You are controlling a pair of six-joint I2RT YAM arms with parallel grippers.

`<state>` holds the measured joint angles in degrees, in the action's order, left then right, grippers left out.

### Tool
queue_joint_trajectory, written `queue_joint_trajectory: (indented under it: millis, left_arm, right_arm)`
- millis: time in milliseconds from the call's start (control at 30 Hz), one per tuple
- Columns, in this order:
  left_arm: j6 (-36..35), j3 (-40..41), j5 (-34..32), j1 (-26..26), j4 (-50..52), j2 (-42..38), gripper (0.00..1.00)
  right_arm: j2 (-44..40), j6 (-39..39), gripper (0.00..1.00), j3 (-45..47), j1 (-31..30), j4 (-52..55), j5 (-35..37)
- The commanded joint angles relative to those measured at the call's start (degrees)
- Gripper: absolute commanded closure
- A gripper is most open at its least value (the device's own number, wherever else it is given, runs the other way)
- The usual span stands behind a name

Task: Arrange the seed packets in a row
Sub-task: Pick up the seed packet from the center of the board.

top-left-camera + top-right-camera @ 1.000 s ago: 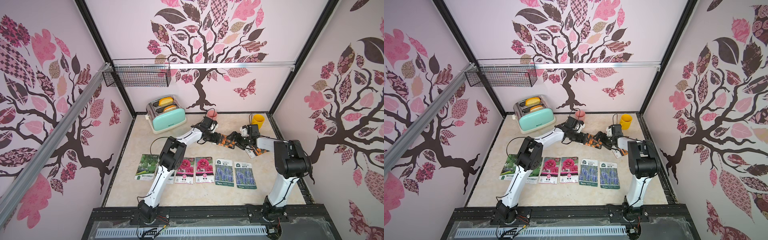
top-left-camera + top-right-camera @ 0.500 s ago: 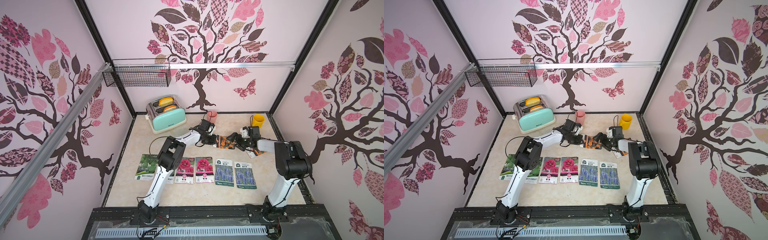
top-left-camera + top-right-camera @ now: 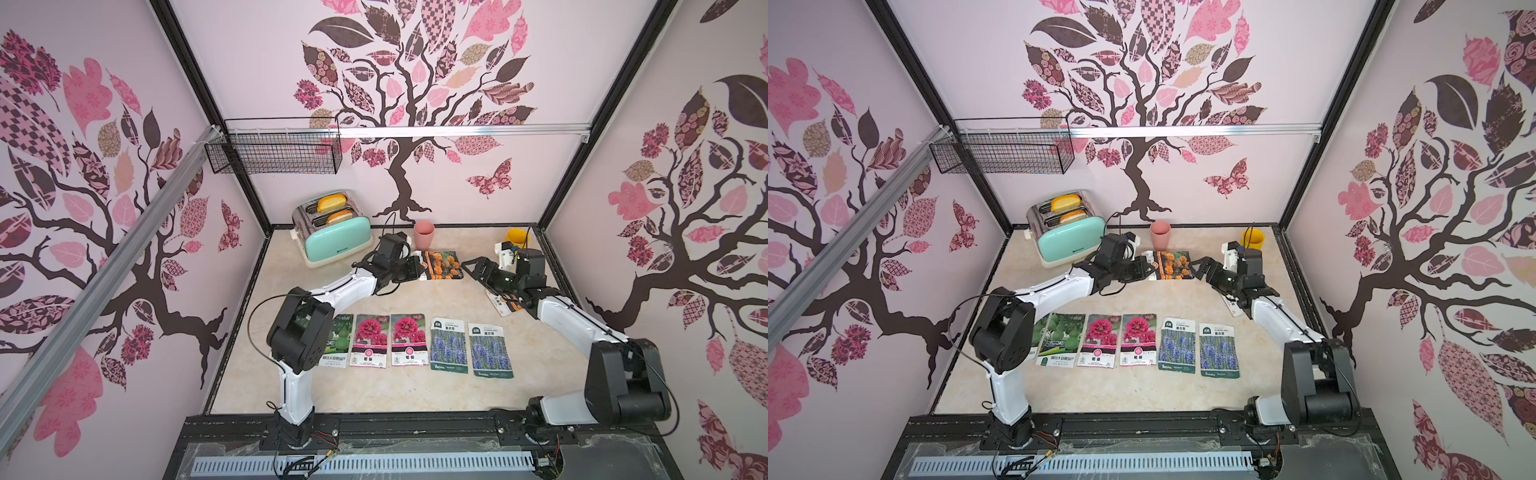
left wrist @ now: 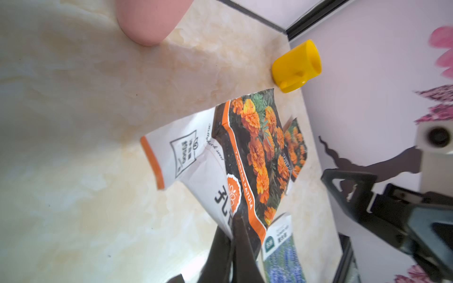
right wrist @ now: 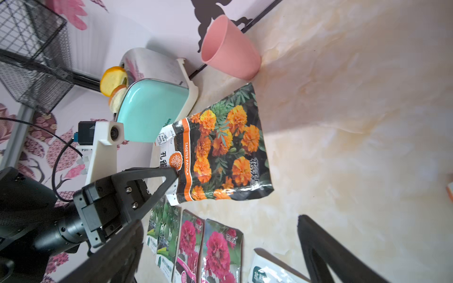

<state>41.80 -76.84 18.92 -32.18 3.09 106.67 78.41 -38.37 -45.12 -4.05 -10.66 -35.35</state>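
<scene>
Seed packets lie in a row at the front of the worktop. Behind them the marigold packet hangs, apparently clear of the surface, pinched at its white label end by the fully closed left end effector. The right end effector gapes wide and empty just beside it. Such a thin pinch on glossy film could slip, or the two end effectors could knock together. The gourd packets are partly hidden by the left arm, and a second marigold packet is mostly covered by the right arm.

Both top views are found bright, even and sharp, with wide-angle stretch noted toward the edges. In the left wrist view the pink cup is rendered blurred and the surface bleached by glare. In the right wrist view a soft shadow is cast on the surface beside the marigold packet.
</scene>
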Motion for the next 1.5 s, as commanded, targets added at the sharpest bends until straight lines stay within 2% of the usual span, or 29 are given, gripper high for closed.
queue_joint_trajectory:
  millis: [0,100,300,467,567,600,633,767,833,900,933,1000,1033,1167,1267,1367,1467]
  left_arm:
    - [11.59,5.88,-1.81,-0.58,-9.30,-2.99,1.00]
    - [14.63,8.22,-2.97,-2.00,-10.84,-6.10,1.00]
    - [15.72,9.24,-2.27,-5.04,-11.11,-9.24,1.00]
    - [16.47,12.35,-2.48,-6.98,-11.79,-12.57,1.00]
    - [16.65,14.02,-2.61,-8.01,-11.79,-14.30,1.00]
    - [16.57,14.46,-2.65,-8.30,-11.79,-14.69,1.00]
    - [16.56,14.83,-2.57,-8.46,-11.77,-14.95,1.00]
    - [16.43,16.33,-2.57,-8.76,-11.88,-16.41,1.00]
    - [15.72,16.92,-2.57,-9.03,-11.77,-17.13,1.00]
    - [14.48,17.16,-2.06,-9.10,-10.57,-17.68,1.00]
    - [13.15,17.16,-1.70,-9.05,-9.76,-18.24,0.91]
    - [8.31,16.18,-1.48,-8.67,-4.40,-20.25,0.61]
    - [4.66,15.33,-1.84,-8.23,-0.43,-21.88,0.50]
    - [-10.95,12.42,-7.47,-4.68,14.49,-28.31,0.23]
    - [-20.30,11.28,-5.37,-0.32,16.86,-29.76,0.16]
    - [-30.18,8.81,-2.32,1.49,18.41,-28.54,0.11]
    - [-39.28,7.87,7.33,2.32,16.95,-25.61,0.09]
  right_arm:
    - [-2.61,-6.32,0.00,4.08,-0.96,-6.86,-3.55]
    - [-4.35,-9.07,0.01,6.32,-2.51,-11.14,-4.76]
    - [-4.58,-12.00,0.05,8.01,-7.22,-17.71,-4.77]
    - [-3.26,-13.63,0.17,9.45,-7.55,-22.43,-3.79]
    - [-2.85,-14.77,0.32,10.59,-7.71,-27.37,-2.52]
    - [-3.03,-14.82,0.49,11.03,-7.96,-29.14,-1.70]
    - [-3.37,-14.93,0.60,11.46,-8.19,-30.30,-0.67]
    - [-4.87,-12.90,0.89,12.50,-10.08,-31.68,2.93]
    - [-5.70,-11.51,1.00,12.69,-10.92,-31.75,4.06]
    - [-6.50,-10.47,1.00,12.46,-11.06,-30.57,4.22]
    - [-7.12,-9.32,1.00,11.99,-11.06,-28.43,4.37]
    - [-8.89,-4.69,1.00,10.55,-11.06,-21.92,4.48]
    - [-10.21,-1.69,1.00,9.80,-11.06,-17.78,4.85]
    - [-12.78,11.35,1.00,6.01,-11.04,-3.24,2.74]
    - [-13.26,19.99,1.00,2.36,-11.06,5.94,-1.60]
    - [-15.04,24.36,1.00,0.58,-11.04,10.37,-3.40]
    - [-16.83,26.00,1.00,-0.23,-11.06,11.77,-5.58]
